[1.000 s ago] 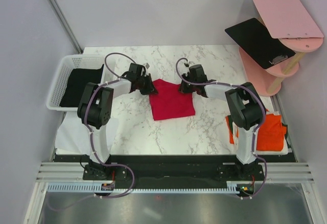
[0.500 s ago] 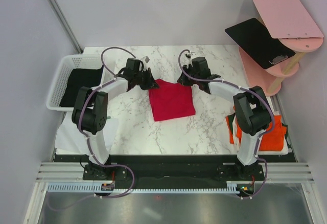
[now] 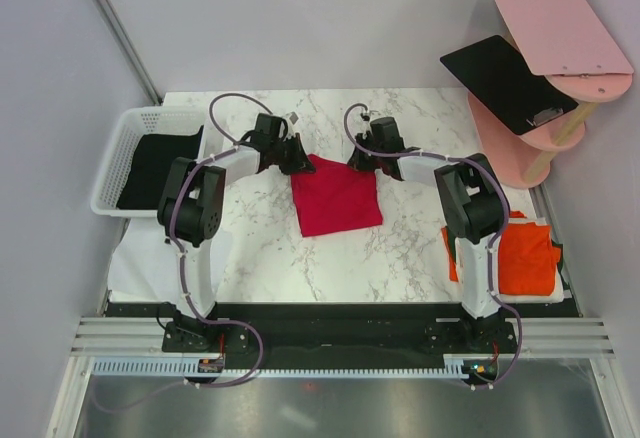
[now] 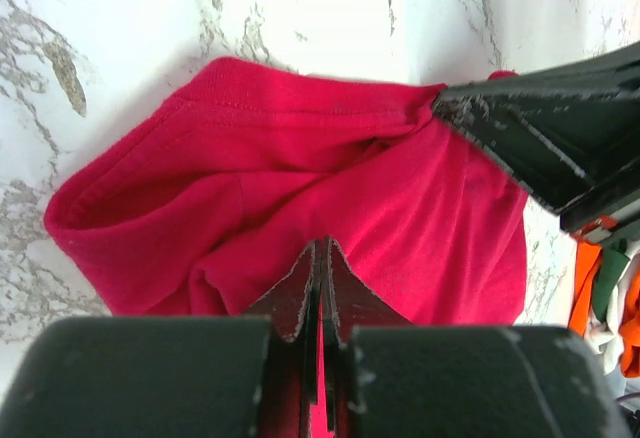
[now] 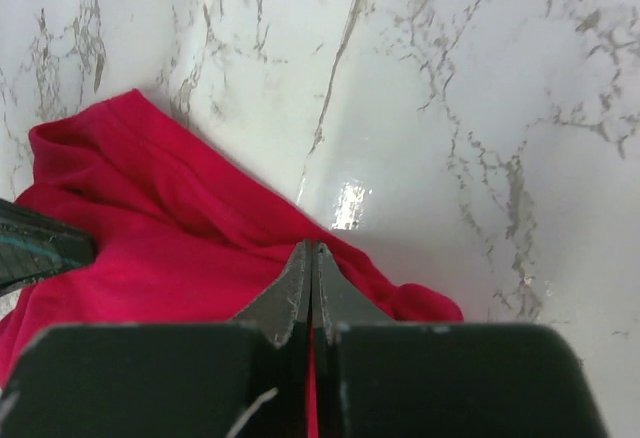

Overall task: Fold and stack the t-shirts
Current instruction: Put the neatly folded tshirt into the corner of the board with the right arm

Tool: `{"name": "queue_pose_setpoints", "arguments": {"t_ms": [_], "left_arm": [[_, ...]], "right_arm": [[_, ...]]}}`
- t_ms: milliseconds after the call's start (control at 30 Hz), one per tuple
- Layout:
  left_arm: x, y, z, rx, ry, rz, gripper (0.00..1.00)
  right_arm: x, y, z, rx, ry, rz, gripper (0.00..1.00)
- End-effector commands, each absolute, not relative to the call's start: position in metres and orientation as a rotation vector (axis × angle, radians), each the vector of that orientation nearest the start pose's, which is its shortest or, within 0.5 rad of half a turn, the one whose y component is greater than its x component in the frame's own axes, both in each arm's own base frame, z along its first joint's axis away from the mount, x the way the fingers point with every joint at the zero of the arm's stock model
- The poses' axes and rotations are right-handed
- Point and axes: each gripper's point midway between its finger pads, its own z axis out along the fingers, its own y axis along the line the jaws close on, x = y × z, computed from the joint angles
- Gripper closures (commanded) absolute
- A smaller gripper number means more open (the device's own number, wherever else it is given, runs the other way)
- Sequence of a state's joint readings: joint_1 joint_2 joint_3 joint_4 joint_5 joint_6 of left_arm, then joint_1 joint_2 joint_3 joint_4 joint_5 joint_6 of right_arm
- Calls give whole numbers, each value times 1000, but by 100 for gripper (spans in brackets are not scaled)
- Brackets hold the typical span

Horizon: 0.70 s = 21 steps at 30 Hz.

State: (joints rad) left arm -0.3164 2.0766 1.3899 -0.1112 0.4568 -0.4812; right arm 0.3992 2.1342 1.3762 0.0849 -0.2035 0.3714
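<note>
1. The red shirt [image 3: 335, 201] lies in the middle of the table [image 3: 400, 248]. It is already gathered into a rough, thick square, with its far edge bunched and slightly raised off the table.
2. The left gripper [image 3: 297, 162] is at the shirt's far left corner, toward the table's back edge. Its wrist view shows the jaws pressed together with a fold of red cloth pinched between them.
3. The right gripper [image 3: 358, 164] is at the far right corner, equally close to the table's back edge. Its jaws are likewise closed tight on the red hem.
4. An orange shirt [image 3: 525, 258] sits folded at the table's near right corner. A black shirt [image 3: 155, 166] waits in the basket [image 3: 112, 158] at the table's left edge.
5. The step in hand looks like a fold of the red shirt, with both far corners being laid down at the back and about to be let go.
6. The next move probably calls for both arms to open their jaws and release the cloth. The edge should stay taut between them and lie square at the back before either grip lets go.
7. An uneven release could skew the fold or drag the whole shirt across the table.
</note>
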Motion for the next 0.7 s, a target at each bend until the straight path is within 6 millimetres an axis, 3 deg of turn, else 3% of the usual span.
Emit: {"name": "queue_pose_setpoints", "arguments": {"t_ms": [0,133,233,267,300,333,367,400,467,500,567,600,633,667], "left_arm": [[449,-253,73,100,2392,-952,98],[437,-249,89,124,2374,-950,98],[427,-245,109,146,2342,-938,98],[425,-242,114,143,2336,-926,98],[423,-240,130,162,2303,-918,98],[419,-237,132,163,2305,-907,98],[415,-235,136,164,2309,-896,98],[411,-233,149,176,2284,-893,98],[401,-231,155,181,2283,-892,98],[396,-231,167,189,2257,-897,98],[385,-232,168,198,2265,-903,97],[379,-234,171,205,2262,-911,94],[371,-239,171,227,2266,-917,88],[367,-240,171,236,2268,-917,74]], "right_arm": [[505,247,35,-138,2213,564,100],[516,244,48,-139,2166,536,100],[521,240,91,-139,2096,503,100],[522,236,121,-144,2046,485,100],[518,232,131,-149,2052,461,100],[519,227,151,-151,2026,436,97],[519,215,182,-126,1981,377,94],[511,205,185,-135,2016,318,92],[503,180,227,-85,1972,192,86],[491,166,224,-79,2022,111,76],[476,149,242,-61,2046,3,59],[458,123,231,-36,2130,-181,40],[448,124,240,-47,2143,-246,32],[439,115,234,-52,2177,-361,23]]}}
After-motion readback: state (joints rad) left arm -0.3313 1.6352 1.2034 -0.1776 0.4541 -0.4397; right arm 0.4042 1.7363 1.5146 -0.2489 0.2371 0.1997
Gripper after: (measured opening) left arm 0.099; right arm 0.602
